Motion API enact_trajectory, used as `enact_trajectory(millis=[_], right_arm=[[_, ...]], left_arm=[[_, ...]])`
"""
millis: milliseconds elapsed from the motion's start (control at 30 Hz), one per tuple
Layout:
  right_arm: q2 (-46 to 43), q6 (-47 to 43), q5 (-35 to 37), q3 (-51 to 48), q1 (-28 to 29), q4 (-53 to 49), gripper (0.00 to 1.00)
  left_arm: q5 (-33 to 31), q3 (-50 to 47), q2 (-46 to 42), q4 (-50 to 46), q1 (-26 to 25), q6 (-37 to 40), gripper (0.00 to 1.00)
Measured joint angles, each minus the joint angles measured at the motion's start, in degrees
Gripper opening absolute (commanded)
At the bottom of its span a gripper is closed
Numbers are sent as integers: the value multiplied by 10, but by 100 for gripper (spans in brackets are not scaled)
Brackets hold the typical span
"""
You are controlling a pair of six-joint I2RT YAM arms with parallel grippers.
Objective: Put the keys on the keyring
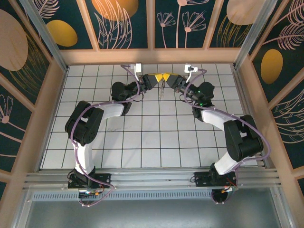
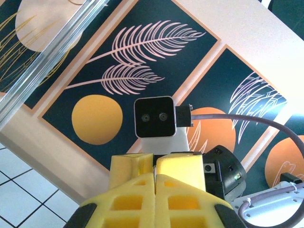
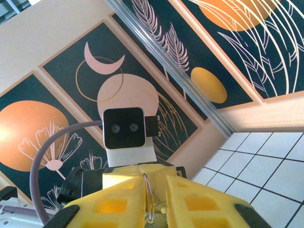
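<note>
Two grippers meet tip to tip above the far tiles of the table [image 1: 142, 142]. We see the left gripper [image 2: 155, 166] with fingers pressed together. The right gripper [image 3: 155, 185] has the keyring [image 3: 149, 202] standing in its narrow gap, and we cannot tell whether it pinches it.

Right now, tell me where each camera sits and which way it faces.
Top external: above and behind the bases, looking down on the tiled table; both arms, left gripper facing right gripper.
Left wrist: on the left arm, facing the patterned wall and the right arm's wrist camera; own yellow fingers below.
Right wrist: mirrored, facing the left arm's wrist camera; own fingers flank the keyring.
Shared: wrist views face each other.
</note>
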Motion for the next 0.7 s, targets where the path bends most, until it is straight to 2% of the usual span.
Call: enact_trajectory(millis=[133,200,467,600,700], right_arm=[[7,7,-7,1,0,14,8],[9,11,-8,1,0,21,1],[19,15,-13,6,-1,32,0],[20,15,-27,13,-7,27,0],[20,12,-41,24,-16,5,0]], left_arm=[[0,0,1,0,0,0,0],[0,0,2,0,0,-2,0],[-2,0,2,0,2,-4,0],[-2,2,1,-8,2,2,30],[-2,2,-11,-36,2,20,44]])
